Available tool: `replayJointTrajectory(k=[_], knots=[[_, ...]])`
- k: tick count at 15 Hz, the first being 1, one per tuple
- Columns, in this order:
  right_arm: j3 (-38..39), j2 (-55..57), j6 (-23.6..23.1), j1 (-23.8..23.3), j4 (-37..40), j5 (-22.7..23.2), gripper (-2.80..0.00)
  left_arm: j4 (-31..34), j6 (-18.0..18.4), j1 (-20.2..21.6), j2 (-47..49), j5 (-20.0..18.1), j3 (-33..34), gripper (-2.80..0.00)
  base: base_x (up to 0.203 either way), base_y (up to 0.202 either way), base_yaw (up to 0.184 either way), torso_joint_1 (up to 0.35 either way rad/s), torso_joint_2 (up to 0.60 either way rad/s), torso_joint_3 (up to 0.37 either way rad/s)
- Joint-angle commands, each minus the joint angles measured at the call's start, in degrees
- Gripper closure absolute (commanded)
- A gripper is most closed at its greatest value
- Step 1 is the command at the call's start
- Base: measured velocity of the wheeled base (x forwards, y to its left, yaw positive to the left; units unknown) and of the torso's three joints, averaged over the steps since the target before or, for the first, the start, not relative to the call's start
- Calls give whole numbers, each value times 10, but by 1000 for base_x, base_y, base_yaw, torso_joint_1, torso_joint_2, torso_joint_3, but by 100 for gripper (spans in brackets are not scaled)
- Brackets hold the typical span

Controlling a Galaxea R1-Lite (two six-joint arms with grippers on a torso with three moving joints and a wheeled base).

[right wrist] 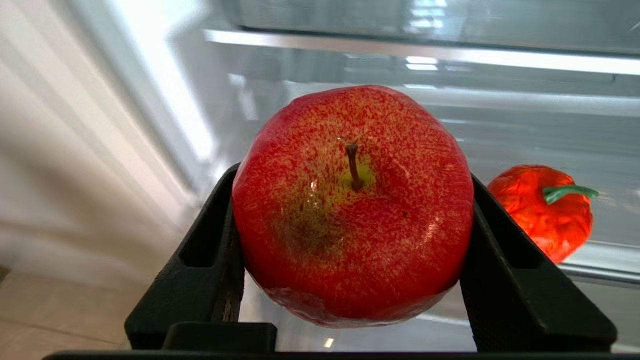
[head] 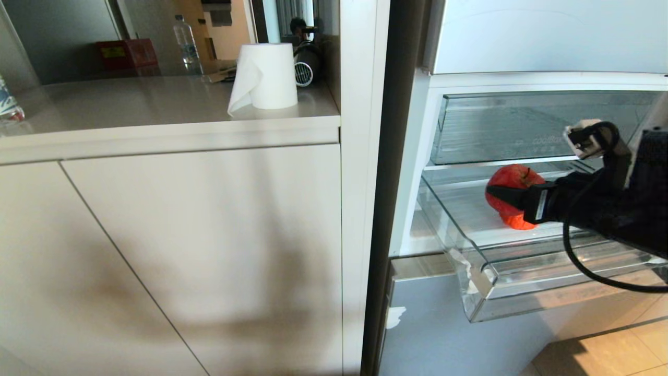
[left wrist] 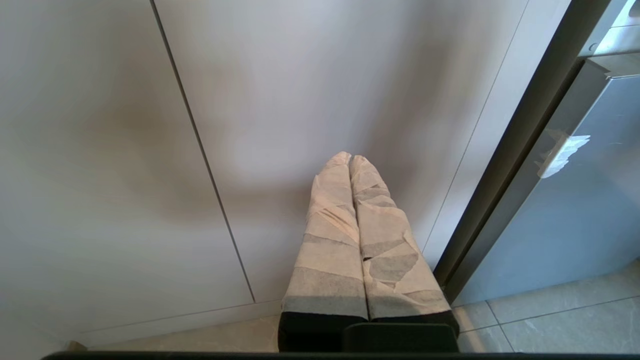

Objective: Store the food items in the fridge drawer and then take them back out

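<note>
- a kitchen: pale cabinet fronts (head: 198, 250) under a countertop (head: 156, 112) with a paper towel roll (head: 266, 75), and beside them an open fridge with two clear drawers.
- the lower fridge drawer (head: 485, 292), with its stepped front lip, stands pulled out; the upper drawer (head: 522, 128) sits pushed in above it.
- the right gripper (head: 514, 201) reaches over the open drawer, its black jaws clenched on a red apple (right wrist: 352, 205), stem facing the wrist camera.
- the apple hangs between the jaws above the drawer's floor, not resting on it as far as i can tell.
- a bumpy red-orange fruit (right wrist: 542, 212) with a green stem already lies in the drawer, just beside the apple and deeper in.
- judgement: the release should come down clear of that fruit, on bare floor.
- the left gripper (left wrist: 350, 160) hangs low by the cabinet, taped fingers pressed together, holding nothing.
</note>
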Motion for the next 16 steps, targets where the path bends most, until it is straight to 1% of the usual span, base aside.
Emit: replayJointTrajectory(k=[1, 6, 9, 12, 16], knots=[[-26, 72, -3, -17, -4, 0, 0, 0, 0, 0, 0, 0, 0, 0, 0, 0, 0, 0, 0, 0], [-48, 128, -5, -26, -4, -4, 0, 0, 0, 0, 0, 1, 0, 0, 0, 0, 0, 6, 1, 1], [-58, 153, -7, -27, -4, -19, 0, 0, 0, 0, 0, 0, 0, 0, 0, 0, 0, 0, 0, 0], [-83, 185, -7, -27, -4, -34, 0, 0, 0, 0, 0, 0, 0, 0, 0, 0, 0, 0, 0, 0], [-95, 208, -15, -26, -4, -36, 0, 0, 0, 0, 0, 0, 0, 0, 0, 0, 0, 0, 0, 0]])
